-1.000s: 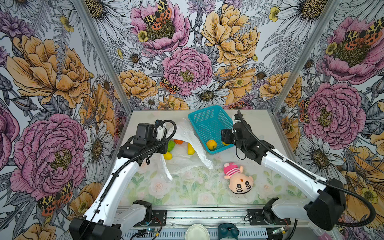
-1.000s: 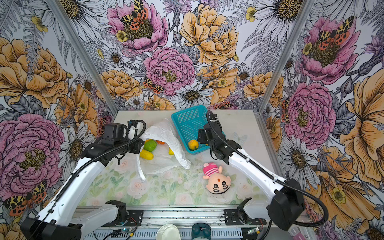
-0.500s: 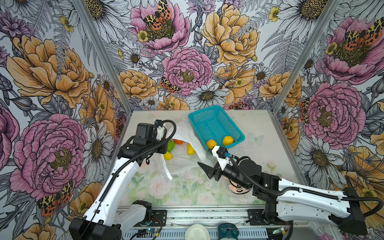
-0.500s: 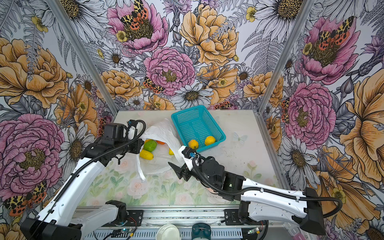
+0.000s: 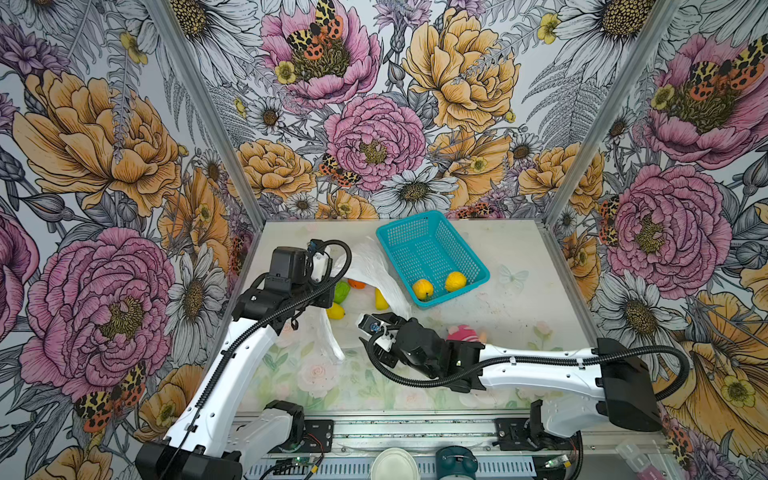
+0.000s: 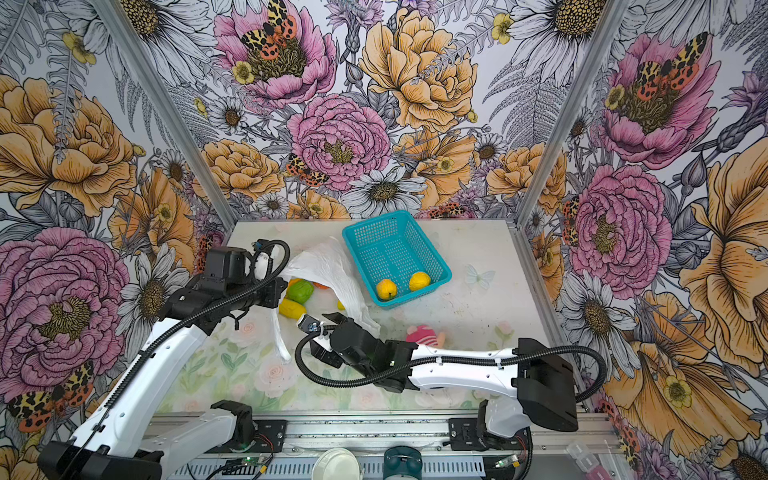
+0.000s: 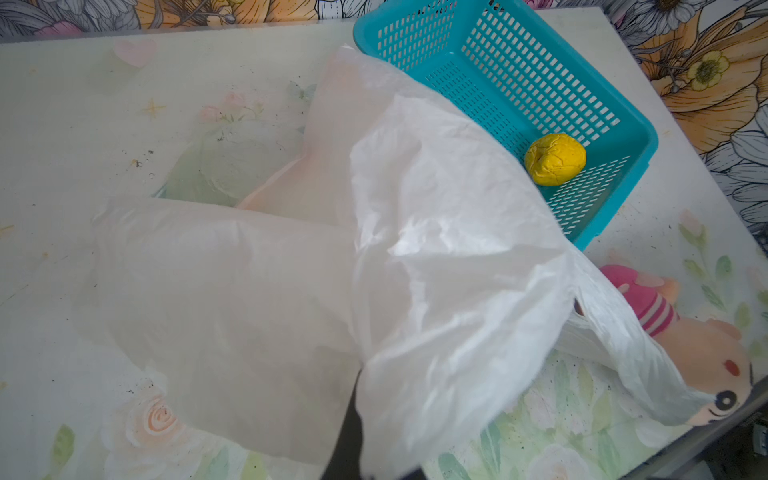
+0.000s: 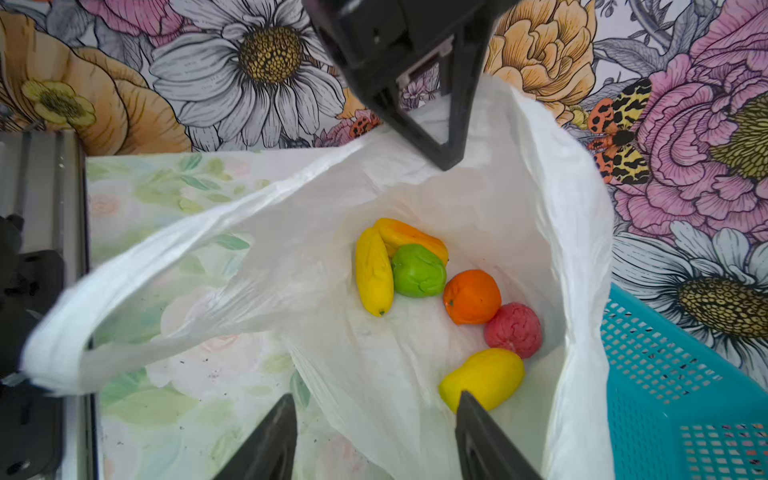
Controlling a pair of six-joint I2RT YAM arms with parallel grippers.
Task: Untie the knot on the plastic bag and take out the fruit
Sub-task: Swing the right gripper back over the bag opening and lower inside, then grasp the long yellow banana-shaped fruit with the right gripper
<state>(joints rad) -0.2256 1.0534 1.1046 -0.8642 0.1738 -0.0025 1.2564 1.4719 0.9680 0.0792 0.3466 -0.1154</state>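
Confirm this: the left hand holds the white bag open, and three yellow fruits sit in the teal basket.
Wrong on the count: two yellow fruits sit in the teal basket, not three, as both top views show. The left hand does hold the white bag open.

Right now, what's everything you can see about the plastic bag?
The plastic bag is thin, crinkly, translucent white, with strap handles. It's untied, mouth wide open; the left gripper pinches its rim and holds it up. One handle strip trails on the table. Six toy fruits lie inside. It sits right beside the teal basket. The open right gripper hovers at its mouth.
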